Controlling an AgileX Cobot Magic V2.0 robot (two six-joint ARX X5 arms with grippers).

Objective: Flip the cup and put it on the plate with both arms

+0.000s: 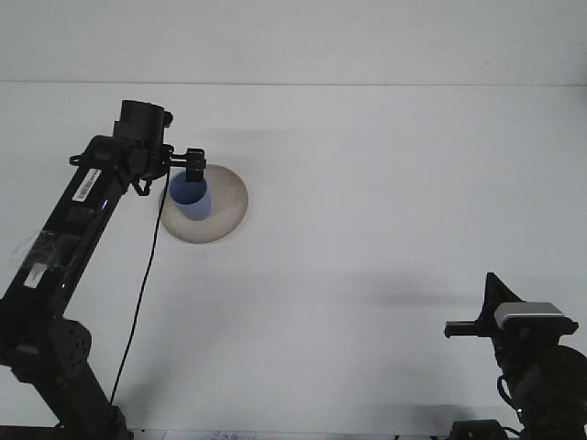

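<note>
- The left arm (pixel 78 211) rises from the lower left corner and reaches up over the white table (pixel 385 202), with a black cable (pixel 138 312) hanging down along it.
- The left gripper (pixel 193 165) is at the arm's far end, above the left part of the plate; whether its fingers are parted or closed cannot be told from this view.
- The blue cup (pixel 190 198) is just below the gripper, its open mouth facing up toward it, standing on the plate. Whether the gripper touches the rim cannot be told.
- The round grey-beige plate (pixel 229 197) lies flat under the cup and extends to the gripper's right.
- The right gripper (pixel 468 327) is far to the right at the lower edge, well apart from cup and plate; its finger spacing cannot be told.
</note>
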